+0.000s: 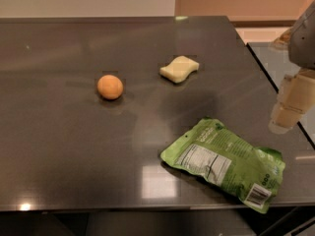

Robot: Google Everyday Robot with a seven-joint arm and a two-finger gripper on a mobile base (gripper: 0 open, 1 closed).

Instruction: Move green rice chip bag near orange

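Green rice chip bag [224, 168] lies flat on dark table [59, 146], near right corner, white label and barcode facing up. Orange [110, 87] sits farther back, left of middle, well apart from bag. Pale yellow sponge [179, 69] farther back still, right of orange. Pincer [288, 107] hangs at right edge, up and right of bag, not touching it. Pincer open.
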